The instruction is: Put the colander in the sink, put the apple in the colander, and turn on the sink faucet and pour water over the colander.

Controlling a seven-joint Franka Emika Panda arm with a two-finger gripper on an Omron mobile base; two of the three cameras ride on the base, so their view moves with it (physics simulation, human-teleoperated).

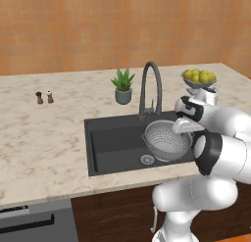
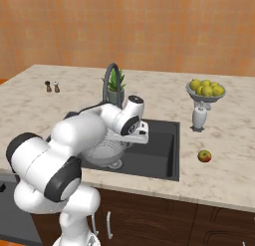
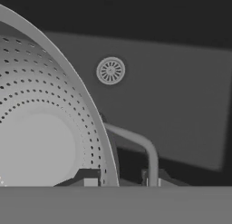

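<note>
The tool [image 3: 120, 180], shut on the rim by the 3 o'clock handle, holds the colander [image 1: 166, 139]: stiff, light, slippery metal over the sink [image 1: 110, 143].

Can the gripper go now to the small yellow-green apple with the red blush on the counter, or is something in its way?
Probably not yet. The gripper is shut on the rim of the round grey pierced metal colander; it must let go first. The apple itself lies in the open.
</note>
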